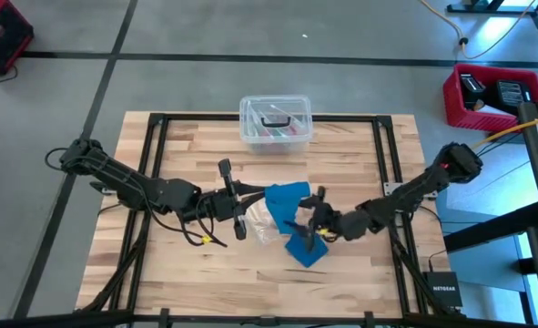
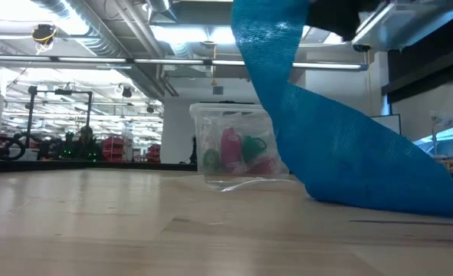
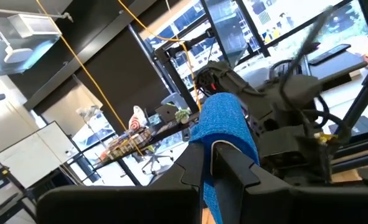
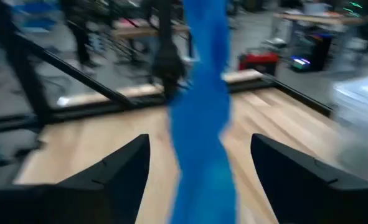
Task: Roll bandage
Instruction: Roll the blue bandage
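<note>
The bright blue bandage (image 1: 287, 197) hangs as a long band from my left gripper (image 1: 243, 208), which is shut on it above the table's middle. In the low view the bandage (image 2: 287, 100) slants down, and its lower end (image 2: 387, 188) lies spread on the wood. My right gripper (image 4: 200, 142) is open, one finger on either side of the hanging band (image 4: 202, 118) without touching it. In the high view my right gripper (image 1: 316, 222) comes in from the table's right, just above the lower end (image 1: 305, 250). My left gripper pinches the bandage's upper end (image 3: 220, 134) between its two fingers (image 3: 233, 168), roughly level, coming from the table's left. The band drapes over the fingertips and hangs below them. Its lower end (image 1: 305, 250) rests on the table.
A clear lidded plastic box (image 1: 275, 123) with coloured items stands at the table's far middle. A small clear plastic bag (image 1: 261, 224) lies under the grippers. Black frame rails (image 1: 389, 173) run along the table's sides. Bare wood (image 1: 196, 278) lies toward the near edge.
</note>
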Robot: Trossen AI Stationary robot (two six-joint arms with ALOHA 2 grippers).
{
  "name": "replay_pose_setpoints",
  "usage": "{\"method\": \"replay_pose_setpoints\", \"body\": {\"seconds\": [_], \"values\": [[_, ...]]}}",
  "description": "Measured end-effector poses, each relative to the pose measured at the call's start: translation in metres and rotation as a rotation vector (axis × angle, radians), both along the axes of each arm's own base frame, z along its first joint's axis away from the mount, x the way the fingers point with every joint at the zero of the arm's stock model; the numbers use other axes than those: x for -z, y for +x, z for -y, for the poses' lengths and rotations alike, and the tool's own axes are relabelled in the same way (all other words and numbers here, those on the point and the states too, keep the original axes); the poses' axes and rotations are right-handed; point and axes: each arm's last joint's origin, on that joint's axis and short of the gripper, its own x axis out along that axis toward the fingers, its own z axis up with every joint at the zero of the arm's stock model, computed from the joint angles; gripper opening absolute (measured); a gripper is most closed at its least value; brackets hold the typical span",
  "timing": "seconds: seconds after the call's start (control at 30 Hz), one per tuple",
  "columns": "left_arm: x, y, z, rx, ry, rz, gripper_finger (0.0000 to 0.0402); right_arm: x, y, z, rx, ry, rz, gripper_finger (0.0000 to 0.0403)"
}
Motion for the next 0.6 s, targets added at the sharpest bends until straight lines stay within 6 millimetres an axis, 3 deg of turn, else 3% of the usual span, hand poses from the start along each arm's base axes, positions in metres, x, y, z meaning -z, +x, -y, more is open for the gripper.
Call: {"method": "replay_pose_setpoints", "body": {"seconds": [0.13, 0.23, 0.37, 0.53, 0.6], "values": [[0.001, 0.0, 0.0, 0.0, -0.002, -0.004, 0.0013, 0.004, 0.014, 0.007, -0.019, -0.051, 0.048, 0.0278], [0.001, 0.0, 0.0, 0.001, -0.008, -0.004, 0.0013, 0.003, 0.021, 0.014, 0.004, -0.089, 0.098, 0.0253], [-0.002, -0.002, 0.004, 0.016, -0.021, 0.031, 0.0013, 0.003, 0.027, 0.019, -0.05, -0.142, 0.124, 0.0171], [-0.012, -0.005, 0.009, 0.034, -0.001, 0.058, 0.0013, 0.003, 0.03, 0.024, -0.133, -0.195, 0.129, 0.0038], [-0.016, -0.005, 0.01, 0.037, 0.002, 0.065, 0.0013, 0.003, 0.03, 0.023, -0.164, -0.217, 0.128, 0.0011]]}}
